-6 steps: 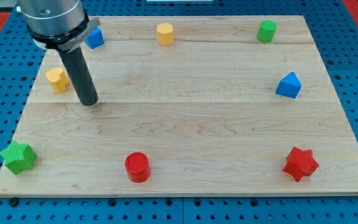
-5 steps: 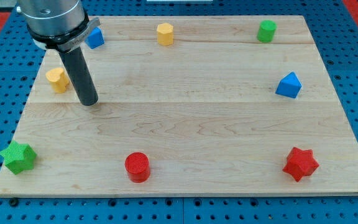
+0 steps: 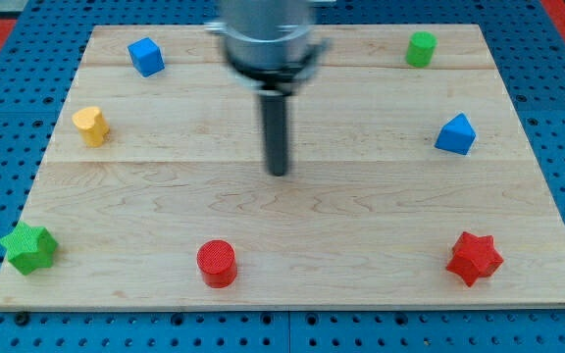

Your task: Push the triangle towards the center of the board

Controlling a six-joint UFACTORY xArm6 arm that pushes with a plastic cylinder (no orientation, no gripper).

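Note:
The blue triangle (image 3: 455, 134) sits near the board's right edge, about mid-height. My tip (image 3: 278, 172) is moving near the middle of the wooden board (image 3: 361, 226), well to the left of the triangle and touching no block. The rod and arm body above it look blurred. The arm hides the top middle of the board.
A blue cube (image 3: 146, 56) sits at the top left and a green cylinder (image 3: 421, 48) at the top right. A yellow block (image 3: 90, 126) is at the left, a green star (image 3: 27, 246) at the bottom left, a red cylinder (image 3: 216, 263) at the bottom, a red star (image 3: 474, 258) at the bottom right.
My tip has moved from the board's left side, next to the yellow block, rightwards to the middle. The arm now hides the yellow block at the top middle. No block has moved.

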